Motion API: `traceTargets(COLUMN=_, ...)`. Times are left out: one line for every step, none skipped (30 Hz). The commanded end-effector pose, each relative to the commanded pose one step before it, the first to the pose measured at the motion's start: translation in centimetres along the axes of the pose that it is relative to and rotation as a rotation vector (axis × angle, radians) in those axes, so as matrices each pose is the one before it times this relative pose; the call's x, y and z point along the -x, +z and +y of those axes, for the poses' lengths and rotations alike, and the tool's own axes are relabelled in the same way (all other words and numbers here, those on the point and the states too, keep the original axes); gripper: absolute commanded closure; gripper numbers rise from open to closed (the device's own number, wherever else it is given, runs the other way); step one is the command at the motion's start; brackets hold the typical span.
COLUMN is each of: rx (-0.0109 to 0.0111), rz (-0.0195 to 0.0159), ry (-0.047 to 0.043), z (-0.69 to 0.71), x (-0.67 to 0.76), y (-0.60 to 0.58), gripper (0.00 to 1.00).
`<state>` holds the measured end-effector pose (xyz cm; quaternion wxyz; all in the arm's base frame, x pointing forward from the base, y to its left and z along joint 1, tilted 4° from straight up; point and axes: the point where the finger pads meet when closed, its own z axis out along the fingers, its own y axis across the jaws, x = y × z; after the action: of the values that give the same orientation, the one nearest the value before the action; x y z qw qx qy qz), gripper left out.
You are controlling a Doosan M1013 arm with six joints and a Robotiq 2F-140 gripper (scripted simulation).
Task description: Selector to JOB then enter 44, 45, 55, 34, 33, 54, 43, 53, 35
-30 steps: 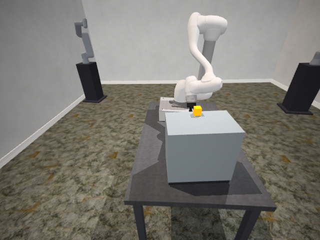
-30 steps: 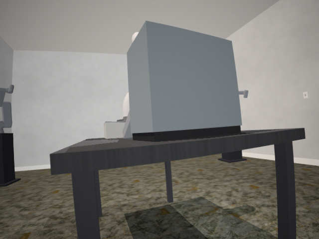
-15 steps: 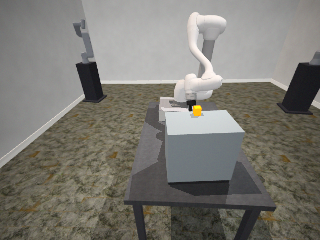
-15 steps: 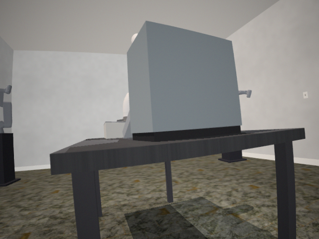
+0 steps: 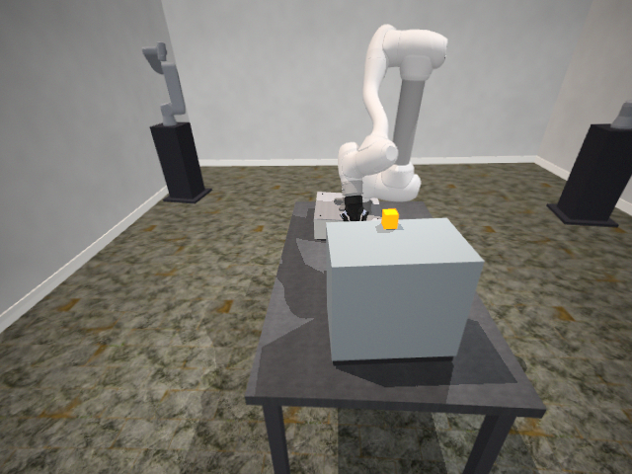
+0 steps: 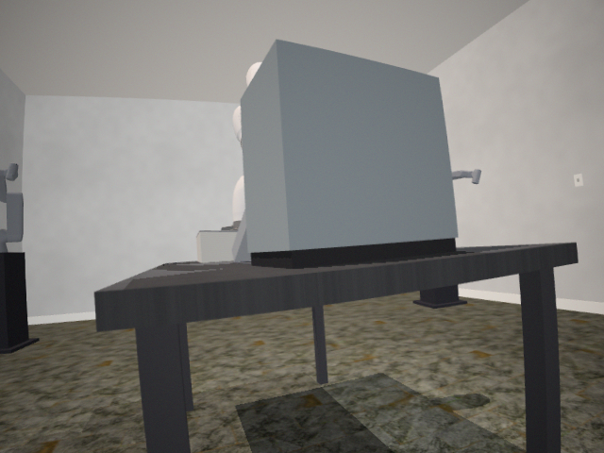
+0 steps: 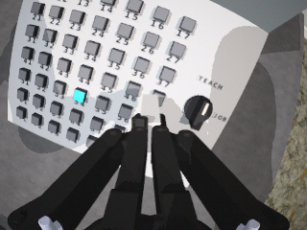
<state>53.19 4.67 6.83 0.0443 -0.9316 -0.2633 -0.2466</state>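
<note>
On the keypad you see one cyan-lit key at left, so TEACH looks active. Your hand, closed on a pale, thin block, hovers near the selector at right; next, turn it to JOB.

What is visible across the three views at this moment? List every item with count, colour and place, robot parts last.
Table: one, dark grey, centre of the room.
Large box: one, pale grey-blue, on the table, on a black base.
Small cube: one, yellow, at the far edge of the box's top.
Keypad panel: one, white, on the table beyond the box.
Keys: many, grey, in rows on the panel; one lit cyan key at lower left in the wrist view.
Selector knob: one, black with a white mark, right of the keys, between the TEACH and JOB labels.
Pedestals: two, black, by the side walls, each carrying a grey arm.
Robot arm: one, white, bent down over the panel.
Gripper: one, black, nearly shut and holding a pale, thin block, tips just left of the knob.
</note>
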Motion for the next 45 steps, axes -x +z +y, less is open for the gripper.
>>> traceTargets(rx=0.05179, rz=0.00135, ry=0.27347, z=5.807, x=1.955, y=-0.782, gripper=1.0)
traceTargets(rx=0.0, rz=0.0, ry=0.03037, z=0.309, x=0.006, y=-0.037, gripper=1.0)
traceTargets(rx=0.0, rz=0.0, ry=0.01258, z=0.128, x=-0.001, y=-0.015, gripper=1.0)
traceTargets(rx=0.0, rz=0.0, ry=0.00199, z=0.02, x=0.0, y=-0.002, gripper=1.0)
traceTargets(rx=0.0, rz=0.0, ry=0.0, z=0.0, x=0.0, y=0.0, gripper=0.67)
traceTargets(rx=0.0, rz=0.0, ry=0.0, z=0.0, x=0.0, y=0.0, gripper=0.67)
traceTargets(rx=0.0, rz=0.0, ry=0.0, z=0.0, x=0.0, y=0.0, gripper=0.67)
traceTargets(rx=0.0, rz=0.0, ry=0.0, z=0.0, x=0.0, y=0.0, gripper=0.67)
traceTargets(rx=0.0, rz=0.0, ry=0.0, z=0.0, x=0.0, y=0.0, gripper=0.67)
traceTargets(rx=0.0, rz=0.0, ry=0.0, z=0.0, x=0.0, y=0.0, gripper=0.67)
traceTargets(rx=0.0, rz=0.0, ry=0.0, z=0.0, x=0.0, y=0.0, gripper=0.67)
traceTargets(rx=0.0, rz=0.0, ry=0.0, z=0.0, x=0.0, y=0.0, gripper=0.67)
traceTargets(rx=0.0, rz=0.0, ry=0.0, z=0.0, x=0.0, y=0.0, gripper=0.67)
traceTargets(rx=0.0, rz=0.0, ry=0.0, z=0.0, x=0.0, y=0.0, gripper=0.67)
traceTargets(rx=0.0, rz=0.0, ry=0.0, z=0.0, x=0.0, y=0.0, gripper=0.67)
traceTargets(rx=0.0, rz=0.0, ry=0.0, z=0.0, x=0.0, y=0.0, gripper=0.67)
traceTargets(rx=0.0, rz=0.0, ry=0.0, z=0.0, x=0.0, y=0.0, gripper=0.67)
traceTargets(rx=0.0, rz=0.0, ry=0.0, z=0.0, x=0.0, y=0.0, gripper=0.67)
traceTargets(rx=0.0, rz=0.0, ry=0.0, z=0.0, x=0.0, y=0.0, gripper=0.67)
traceTargets(rx=0.0, rz=0.0, ry=0.0, z=0.0, x=0.0, y=0.0, gripper=0.67)
traceTargets(rx=0.0, rz=0.0, ry=0.0, z=0.0, x=0.0, y=0.0, gripper=0.67)
traceTargets(rx=0.0, rz=0.0, ry=0.0, z=0.0, x=0.0, y=0.0, gripper=0.67)
traceTargets(rx=0.0, rz=0.0, ry=0.0, z=0.0, x=0.0, y=0.0, gripper=0.67)
traceTargets(rx=0.0, rz=0.0, ry=0.0, z=0.0, x=0.0, y=0.0, gripper=0.67)
traceTargets(rx=0.0, rz=0.0, ry=0.0, z=0.0, x=0.0, y=0.0, gripper=0.67)
traceTargets(rx=0.0, rz=0.0, ry=0.0, z=0.0, x=0.0, y=0.0, gripper=0.67)
traceTargets(rx=0.0, rz=0.0, ry=0.0, z=0.0, x=0.0, y=0.0, gripper=0.67)
traceTargets(rx=0.0, rz=0.0, ry=0.0, z=0.0, x=0.0, y=0.0, gripper=0.67)
traceTargets(rx=0.0, rz=0.0, ry=0.0, z=0.0, x=0.0, y=0.0, gripper=0.67)
traceTargets(rx=0.0, rz=0.0, ry=0.0, z=0.0, x=0.0, y=0.0, gripper=0.67)
traceTargets(rx=0.0, rz=0.0, ry=0.0, z=0.0, x=0.0, y=0.0, gripper=0.67)
traceTargets(rx=0.0, rz=0.0, ry=0.0, z=0.0, x=0.0, y=0.0, gripper=0.67)
traceTargets(rx=0.0, rz=0.0, ry=0.0, z=0.0, x=0.0, y=0.0, gripper=0.67)
traceTargets(rx=0.0, rz=0.0, ry=0.0, z=0.0, x=0.0, y=0.0, gripper=0.67)
traceTargets(rx=0.0, rz=0.0, ry=0.0, z=0.0, x=0.0, y=0.0, gripper=0.67)
traceTargets(rx=0.0, rz=0.0, ry=0.0, z=0.0, x=0.0, y=0.0, gripper=0.67)
traceTargets(rx=0.0, rz=0.0, ry=0.0, z=0.0, x=0.0, y=0.0, gripper=0.67)
traceTargets(rx=0.0, rz=0.0, ry=0.0, z=0.0, x=0.0, y=0.0, gripper=0.67)
traceTargets(rx=0.0, rz=0.0, ry=0.0, z=0.0, x=0.0, y=0.0, gripper=0.67)
traceTargets(rx=0.0, rz=0.0, ry=0.0, z=0.0, x=0.0, y=0.0, gripper=0.67)
traceTargets(rx=0.0, rz=0.0, ry=0.0, z=0.0, x=0.0, y=0.0, gripper=0.67)
traceTargets(rx=0.0, rz=0.0, ry=0.0, z=0.0, x=0.0, y=0.0, gripper=0.67)
traceTargets(rx=0.0, rz=0.0, ry=0.0, z=0.0, x=0.0, y=0.0, gripper=0.67)
traceTargets(rx=0.0, rz=0.0, ry=0.0, z=0.0, x=0.0, y=0.0, gripper=0.67)
traceTargets(rx=0.0, rz=0.0, ry=0.0, z=0.0, x=0.0, y=0.0, gripper=0.67)
